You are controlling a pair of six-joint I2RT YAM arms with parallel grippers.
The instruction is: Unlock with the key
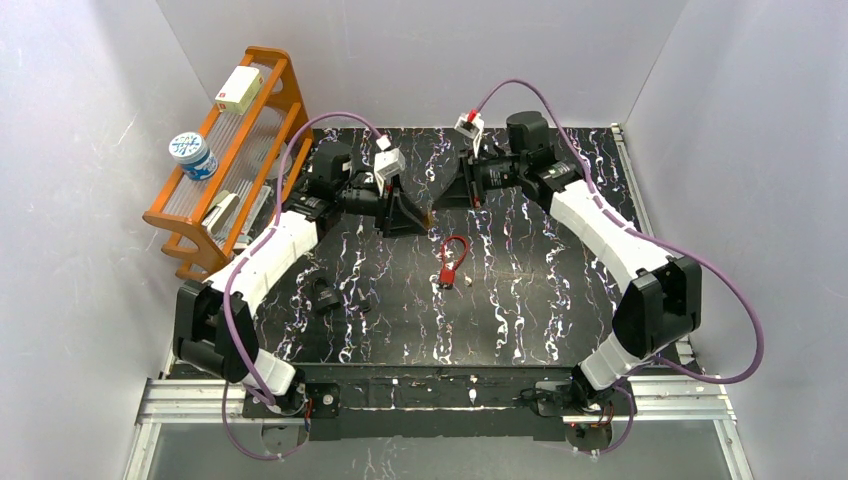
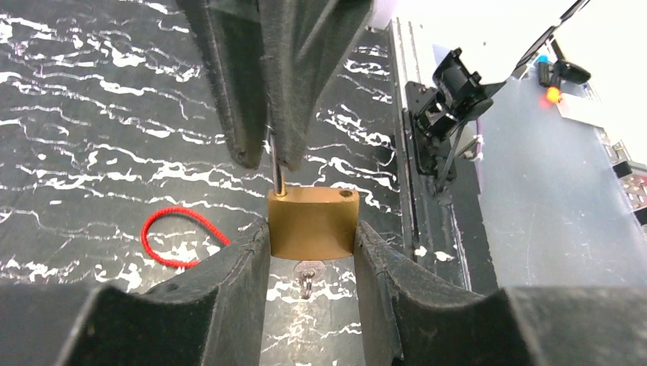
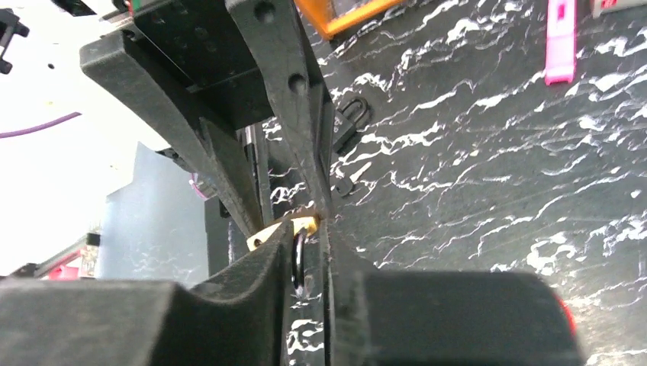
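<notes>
My left gripper [image 2: 311,229] is shut on the brass padlock [image 2: 313,223], one finger on each side of its body. The key [image 2: 307,273] sticks out of the padlock's underside, its silver head hanging free between my left fingers. The steel shackle [image 3: 298,263] rises from the body, and my right gripper [image 3: 309,236] is shut on it. One shackle hole on top of the body shows empty. In the top view the left gripper [image 1: 420,217] and right gripper [image 1: 443,200] meet tip to tip above the back of the mat, with the padlock [image 1: 431,213] between them.
A red cord loop [image 1: 455,250] with a small red tag [image 1: 447,278] lies on the black marbled mat [image 1: 540,300]. Small black parts [image 1: 330,297] lie at the left. An orange rack [image 1: 235,160] with a white box and a blue tin stands far left.
</notes>
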